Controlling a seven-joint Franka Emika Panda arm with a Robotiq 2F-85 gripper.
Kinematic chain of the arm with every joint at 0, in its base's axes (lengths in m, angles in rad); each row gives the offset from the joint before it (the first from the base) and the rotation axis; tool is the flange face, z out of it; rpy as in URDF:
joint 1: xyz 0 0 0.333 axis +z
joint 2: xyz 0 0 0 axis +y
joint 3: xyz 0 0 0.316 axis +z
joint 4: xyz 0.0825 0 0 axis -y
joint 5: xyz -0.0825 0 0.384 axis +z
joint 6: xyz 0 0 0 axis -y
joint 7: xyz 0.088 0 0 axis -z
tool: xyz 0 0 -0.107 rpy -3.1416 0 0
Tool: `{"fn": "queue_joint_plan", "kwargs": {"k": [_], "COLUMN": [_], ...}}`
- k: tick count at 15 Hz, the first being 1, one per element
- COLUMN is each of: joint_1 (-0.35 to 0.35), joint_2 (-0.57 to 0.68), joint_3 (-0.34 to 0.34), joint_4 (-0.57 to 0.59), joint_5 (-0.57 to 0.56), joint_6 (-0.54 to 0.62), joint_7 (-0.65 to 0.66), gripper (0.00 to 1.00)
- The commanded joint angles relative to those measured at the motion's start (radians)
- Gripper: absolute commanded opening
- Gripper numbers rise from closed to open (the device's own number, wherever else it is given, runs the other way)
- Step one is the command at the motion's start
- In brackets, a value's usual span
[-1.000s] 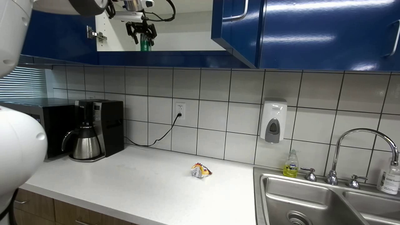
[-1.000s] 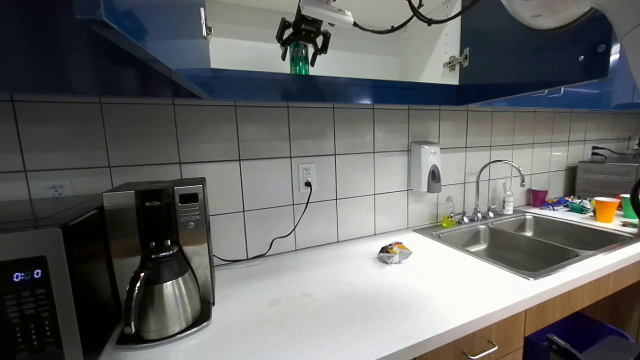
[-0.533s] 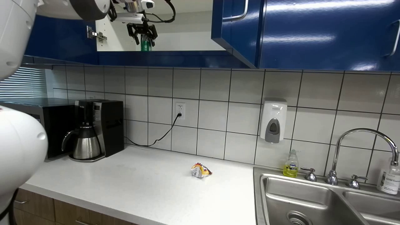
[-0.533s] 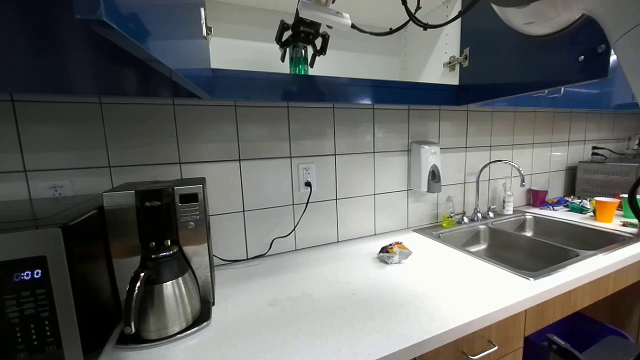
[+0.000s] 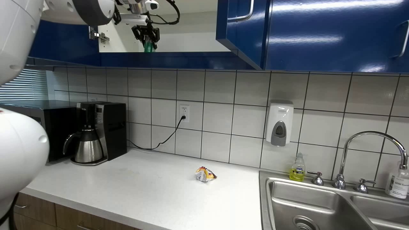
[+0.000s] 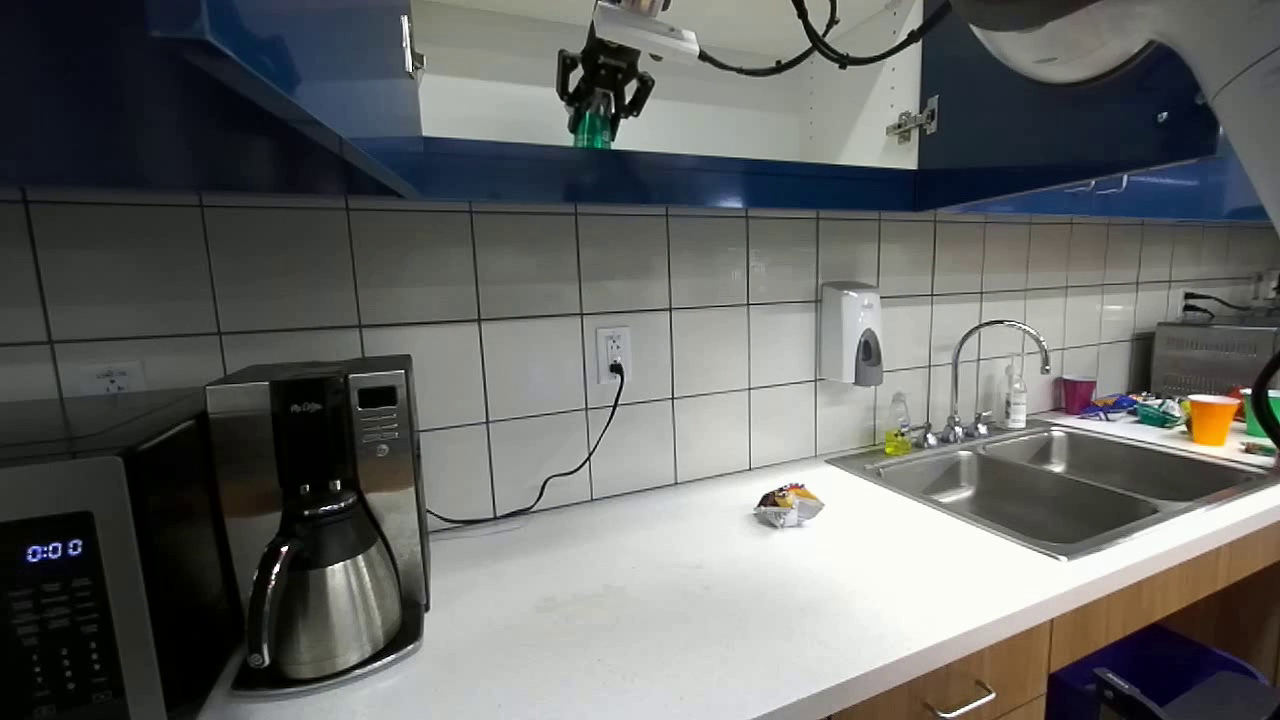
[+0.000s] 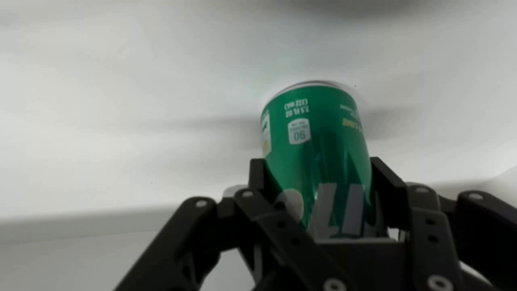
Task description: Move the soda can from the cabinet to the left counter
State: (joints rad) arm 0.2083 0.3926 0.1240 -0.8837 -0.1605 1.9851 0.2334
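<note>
The green soda can [image 7: 317, 129] stands inside the open cabinet [image 6: 700, 178], and my gripper [image 7: 317, 161] has come down over it from above. Both black fingers press on its sides in the wrist view, so the gripper is shut on it. In both exterior views the can [image 5: 149, 48] [image 6: 592, 136] shows below the gripper [image 5: 149, 44], leaning slightly, its lower end hidden behind the cabinet's blue bottom edge. Whether its base touches the shelf cannot be told. Below the cabinet runs the off-white left counter [image 5: 143, 191], well under the gripper.
A coffee maker [image 6: 330, 540] and a microwave [image 6: 70, 560] occupy one end of the counter. A crumpled snack wrapper [image 5: 205, 174] lies mid-counter, near the steel sink [image 5: 266, 191]. Open blue doors [image 5: 243, 28] flank the cabinet's mouth. A soap dispenser [image 5: 280, 123] hangs on the tiles.
The jaws have gone from open around the can to shut on it, and the can has tipped slightly. The upper arm has shifted a little; the gripper's place is almost the same.
</note>
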Motion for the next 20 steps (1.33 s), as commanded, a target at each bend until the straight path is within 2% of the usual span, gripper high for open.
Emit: {"fn": "queue_joint_plan", "kwargs": {"k": [1,6,13,16,20], "joint_1": [0.018,0.014,0.006,0.001,-0.013], "joint_2": [0.032,0.002,-0.106,-0.171,-0.293], "joint_3": [-0.012,-0.015,-0.023,-0.023,-0.025], "joint_4": [0.057,0.036,-0.055,-0.123,-0.293], "joint_5": [-0.025,-0.017,-0.014,-0.006,0.015], "joint_6": [-0.031,-0.037,-0.050,-0.039,-0.001], "joint_7": [0.028,0.025,0.018,0.013,0.009], "gripper": [0.38,0.38,0.38,0.38,0.38]}}
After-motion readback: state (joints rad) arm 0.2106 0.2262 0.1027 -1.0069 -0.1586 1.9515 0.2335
